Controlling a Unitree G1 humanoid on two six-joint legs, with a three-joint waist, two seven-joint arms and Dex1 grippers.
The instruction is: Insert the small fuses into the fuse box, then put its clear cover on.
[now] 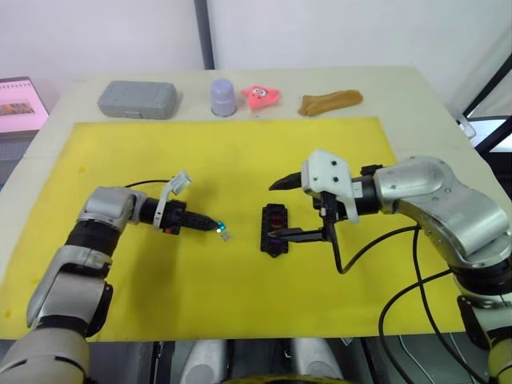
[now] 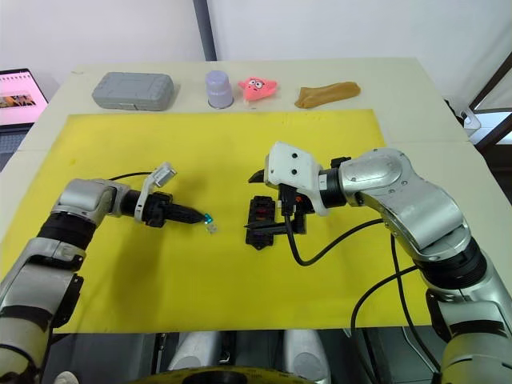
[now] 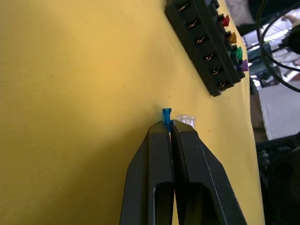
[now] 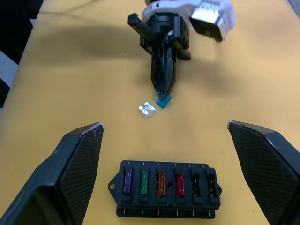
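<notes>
The black fuse box (image 4: 166, 188) lies on the yellow mat (image 1: 240, 152) and holds purple, green, amber and red fuses in a row, with two slots at one end empty. My right gripper (image 1: 284, 210) is open, one finger on each side of the box. To the box's left, my left gripper (image 3: 169, 124) is shut on a teal fuse (image 3: 166, 114), its tip low over the mat. A pale grey fuse (image 4: 147, 109) lies on the mat right beside that tip. The clear cover is out of view.
Along the table's far edge, beyond the mat, stand a grey case (image 1: 138, 99), a lavender cup (image 1: 223, 96), a pink toy (image 1: 262, 95) and a brown lump (image 1: 330, 101). A screen (image 1: 20, 104) sits off the table's left.
</notes>
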